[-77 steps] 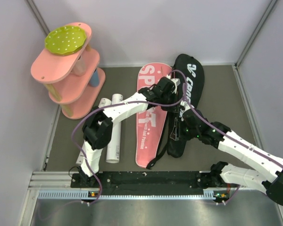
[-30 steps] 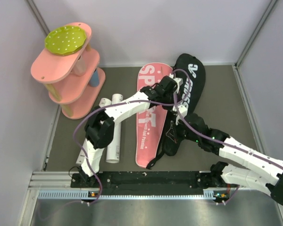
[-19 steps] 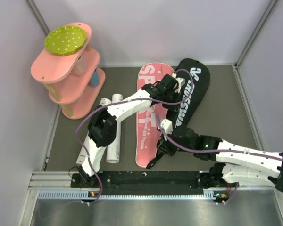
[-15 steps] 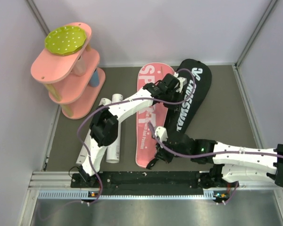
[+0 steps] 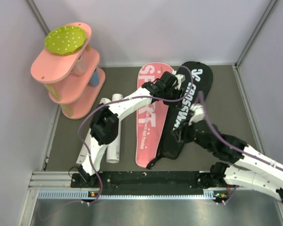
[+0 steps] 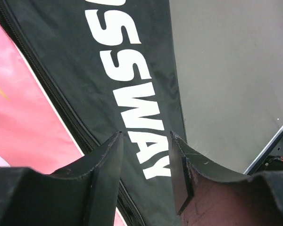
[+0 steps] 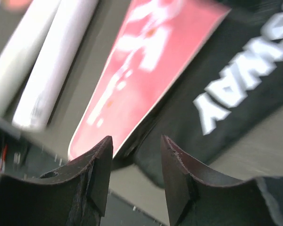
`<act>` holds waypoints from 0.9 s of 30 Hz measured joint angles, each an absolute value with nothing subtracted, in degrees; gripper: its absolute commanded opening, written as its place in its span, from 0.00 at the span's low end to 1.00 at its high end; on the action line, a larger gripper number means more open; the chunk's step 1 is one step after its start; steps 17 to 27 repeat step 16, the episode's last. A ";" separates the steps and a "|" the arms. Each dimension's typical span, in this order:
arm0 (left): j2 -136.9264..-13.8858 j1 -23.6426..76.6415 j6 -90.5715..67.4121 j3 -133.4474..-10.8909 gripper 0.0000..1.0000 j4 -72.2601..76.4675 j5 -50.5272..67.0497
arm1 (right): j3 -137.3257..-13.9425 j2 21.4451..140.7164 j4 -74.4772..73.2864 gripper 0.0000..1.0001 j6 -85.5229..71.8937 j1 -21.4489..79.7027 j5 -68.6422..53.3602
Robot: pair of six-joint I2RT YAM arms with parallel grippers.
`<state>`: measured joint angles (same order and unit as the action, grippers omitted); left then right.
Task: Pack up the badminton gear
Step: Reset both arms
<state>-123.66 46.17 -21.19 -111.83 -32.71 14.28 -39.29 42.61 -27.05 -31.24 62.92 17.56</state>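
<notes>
Top external: left gripper (image 6: 145,135) and right gripper (image 7: 136,139) both gape empty just above the bag (image 5: 186,108), black side under the jaws, pink side and white tubes (image 5: 114,148) off to their left, on grey-brown table (image 5: 221,103) boxed by pale walls (image 5: 155,33).

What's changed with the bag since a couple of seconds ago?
The bag's black half swung its far end to the right, away from the pink half. Both the left gripper and right gripper let go and now hover open above it. The tubes and shelf stayed put.
</notes>
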 measured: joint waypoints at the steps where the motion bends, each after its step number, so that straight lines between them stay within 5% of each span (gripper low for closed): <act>1: -123.57 46.13 -21.41 -111.46 0.50 -32.23 14.31 | -40.51 41.19 -28.60 0.48 -32.49 59.22 18.85; 8: -115.31 45.82 -21.98 -102.35 0.51 -31.81 11.38 | -47.53 38.57 -42.98 0.73 -36.67 44.64 24.29; 15: -87.83 45.41 -21.19 -86.98 0.54 -29.87 3.44 | -52.51 40.71 -49.17 0.99 -30.81 43.81 24.69; 27: -82.17 45.39 -20.97 -84.58 0.57 -28.93 2.02 | -52.64 38.57 -49.21 0.99 -29.28 43.79 24.60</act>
